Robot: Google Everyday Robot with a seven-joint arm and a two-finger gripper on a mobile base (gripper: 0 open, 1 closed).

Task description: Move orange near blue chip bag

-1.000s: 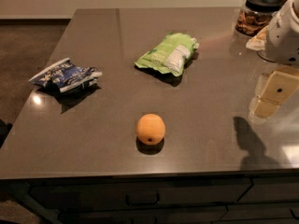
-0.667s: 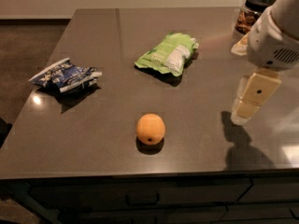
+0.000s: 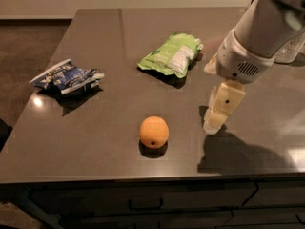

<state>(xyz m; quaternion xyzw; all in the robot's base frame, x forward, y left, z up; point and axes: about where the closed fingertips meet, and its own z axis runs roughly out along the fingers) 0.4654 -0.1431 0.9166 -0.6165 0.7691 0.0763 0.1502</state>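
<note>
A light-green chip bag (image 3: 170, 55) lies flat toward the back of the dark table (image 3: 95, 132)

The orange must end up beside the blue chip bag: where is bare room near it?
Bare table stretches from the blue chip bag right to the green chip bag, and forward to the orange and the front edge. It is tighter right of the orange, where the hand hangs low over the table.
</note>
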